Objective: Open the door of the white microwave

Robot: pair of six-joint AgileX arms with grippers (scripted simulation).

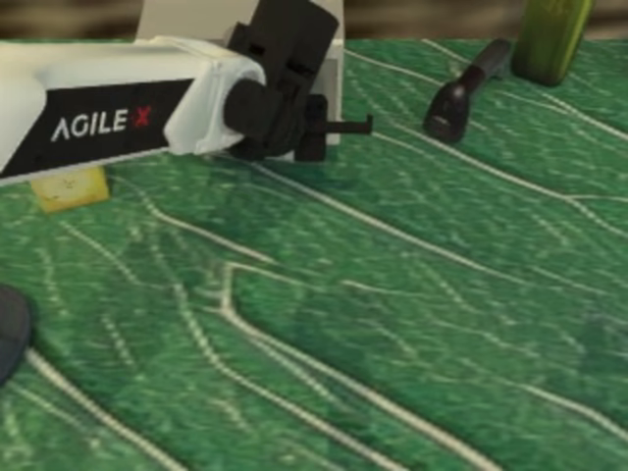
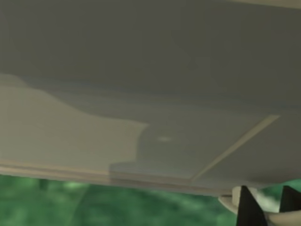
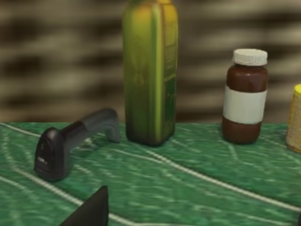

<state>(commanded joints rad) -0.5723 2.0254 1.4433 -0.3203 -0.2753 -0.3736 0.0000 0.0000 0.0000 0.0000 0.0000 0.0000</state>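
The white microwave [image 1: 196,20] stands at the table's back, left of the middle, mostly hidden by my left arm. My left gripper [image 1: 345,128] is at its right front corner. In the left wrist view the microwave's pale body [image 2: 150,70] fills the picture. The gripper's [image 2: 266,190] two dark fingers [image 2: 249,209] stand close together there, shut on a thin white handle piece [image 2: 228,201] at the door's edge. The door's window is hidden. My right gripper [image 3: 196,217] is open above bare cloth, out of the top view.
A yellow cube [image 1: 69,188] lies left of the microwave. Right of it lie a black barcode scanner [image 1: 461,93] and a tall green bottle [image 1: 549,34]. A brown jar [image 3: 244,96] and a yellow container [image 3: 295,117] stand farther right. A dark round thing [image 1: 8,334] sits at the left edge.
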